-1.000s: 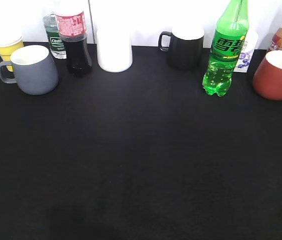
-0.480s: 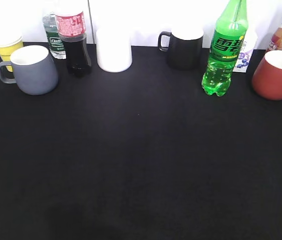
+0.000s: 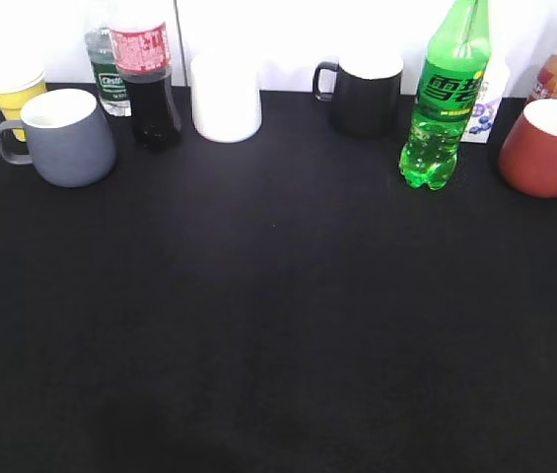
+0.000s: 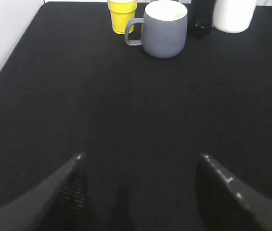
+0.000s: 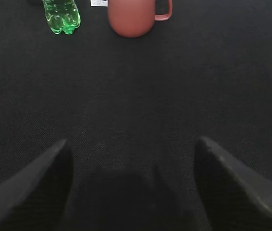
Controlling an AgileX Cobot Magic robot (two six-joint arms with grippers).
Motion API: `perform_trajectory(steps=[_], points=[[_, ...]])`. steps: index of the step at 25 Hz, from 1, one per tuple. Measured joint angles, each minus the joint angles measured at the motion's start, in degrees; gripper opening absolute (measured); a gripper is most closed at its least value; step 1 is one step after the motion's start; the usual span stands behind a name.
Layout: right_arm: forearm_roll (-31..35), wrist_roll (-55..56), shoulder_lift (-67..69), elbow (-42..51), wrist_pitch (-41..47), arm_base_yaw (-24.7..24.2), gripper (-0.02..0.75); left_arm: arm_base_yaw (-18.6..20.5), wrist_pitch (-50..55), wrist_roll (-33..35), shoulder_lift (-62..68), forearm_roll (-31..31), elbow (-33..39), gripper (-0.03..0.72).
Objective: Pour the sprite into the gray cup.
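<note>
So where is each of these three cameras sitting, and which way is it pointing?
Exterior view: in front of the table, slanting down at the back row, sprite to gray cup; no robot parts show.
Left wrist view: on the left arm, facing the gray cup; open left gripper below.
Right wrist view: on the right arm, facing the sprite and red-brown mug; open right gripper below.
Each wrist view shares its objects with the exterior view.
</note>
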Motion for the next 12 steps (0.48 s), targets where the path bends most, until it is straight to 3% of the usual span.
perform_trajectory(steps=[5, 12], points=[[0.0, 0.1, 0.0, 0.0, 0.0, 0.0, 0.594, 0.0, 0.0, 0.0, 0.0, 0.0, 0.0, 0.524], [0.0, 0.1, 0.0, 0.0, 0.0, 0.0, 0.594, 0.0, 0.0, 0.0, 0.0, 0.0, 0.0, 0.409]])
